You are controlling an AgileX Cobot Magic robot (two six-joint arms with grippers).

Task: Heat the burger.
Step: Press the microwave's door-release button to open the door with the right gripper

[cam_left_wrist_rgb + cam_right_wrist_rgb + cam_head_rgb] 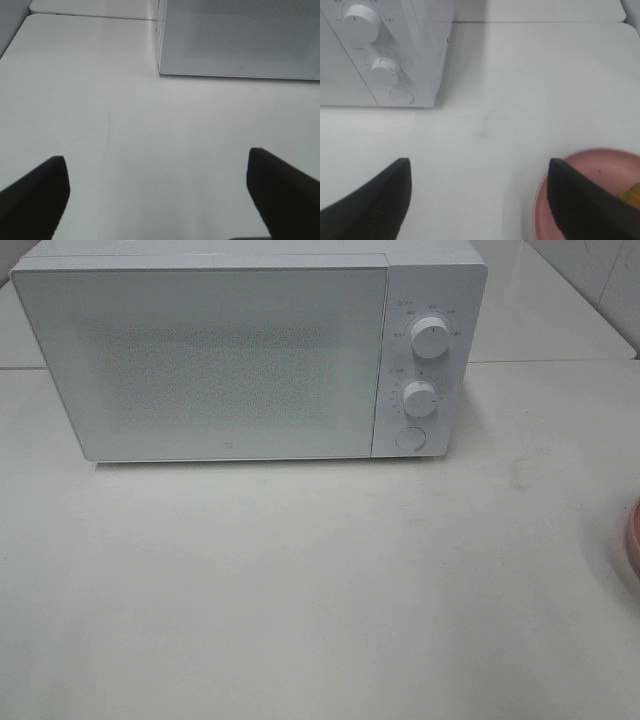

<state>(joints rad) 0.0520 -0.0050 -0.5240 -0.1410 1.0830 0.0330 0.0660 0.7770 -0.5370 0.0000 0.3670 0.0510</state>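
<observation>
Pink plate [600, 165] right of the microwave [230, 350] carries the burger [631, 192], mostly hidden, while left gripper [156, 156] and right gripper [480, 162] stand spread and empty, presumably because its shut door needs opening first.

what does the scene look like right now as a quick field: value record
microwave: white, door shut, at the back of the table
controls: upper knob, lower knob, round button, all right of the door
plate: pink, on the table to the right of the microwave and nearer the front
burger: only an orange-yellow sliver shows on the plate, the rest hidden
left end effector: open, empty, over bare table
right end effector: open, empty, one finger in front of the plate
</observation>
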